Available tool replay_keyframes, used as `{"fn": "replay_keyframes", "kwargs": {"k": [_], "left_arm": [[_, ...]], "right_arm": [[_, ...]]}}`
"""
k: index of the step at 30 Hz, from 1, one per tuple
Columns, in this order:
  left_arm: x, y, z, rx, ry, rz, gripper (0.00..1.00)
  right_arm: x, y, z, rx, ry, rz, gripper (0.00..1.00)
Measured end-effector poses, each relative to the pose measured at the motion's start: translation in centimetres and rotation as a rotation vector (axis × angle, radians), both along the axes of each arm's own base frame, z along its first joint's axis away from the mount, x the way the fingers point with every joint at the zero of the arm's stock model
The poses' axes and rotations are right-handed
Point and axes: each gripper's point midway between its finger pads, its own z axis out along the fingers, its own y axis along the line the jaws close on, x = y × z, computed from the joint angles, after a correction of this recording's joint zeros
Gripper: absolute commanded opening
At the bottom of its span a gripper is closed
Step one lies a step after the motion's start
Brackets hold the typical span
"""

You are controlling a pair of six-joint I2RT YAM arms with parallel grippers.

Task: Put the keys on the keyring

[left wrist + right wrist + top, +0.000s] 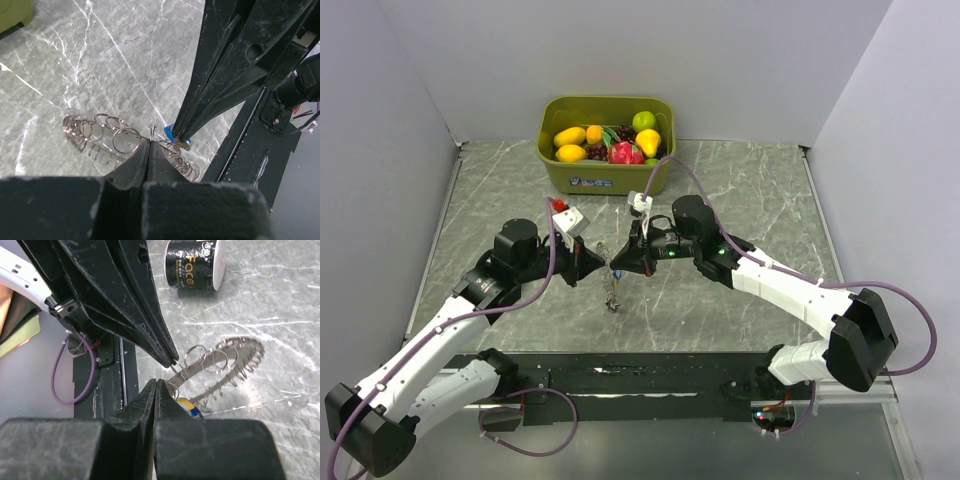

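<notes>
A grey-green, marble-patterned tabletop (760,200) with pale veins carries an olive-green rectangular plastic bin (605,180) at 12 o'clock, against its far edge. Near the centre, one end of a silvery chain-like metal keyring (82,131) trails onto the surface. A black-and-white cylindrical pot (194,265) stands upright on it, clock position unclear.

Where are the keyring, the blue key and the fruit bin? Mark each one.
keyring (126,129), left wrist view, rim of its largest ring.
blue key (169,132), left wrist view, its plastic head.
fruit bin (605,176), top external view, its front wall.
</notes>
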Motion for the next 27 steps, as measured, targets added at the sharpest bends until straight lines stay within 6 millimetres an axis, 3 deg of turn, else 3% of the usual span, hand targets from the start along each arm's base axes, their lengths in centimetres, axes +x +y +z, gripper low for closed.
{"fn": "replay_keyframes", "kwargs": {"k": [27], "left_arm": [[-0.7,-0.6,-0.4,0.007,0.01,-0.042,0.01]], "right_arm": [[1.5,-0.2,0.1,-0.009,-0.035,-0.08,0.0]]}}
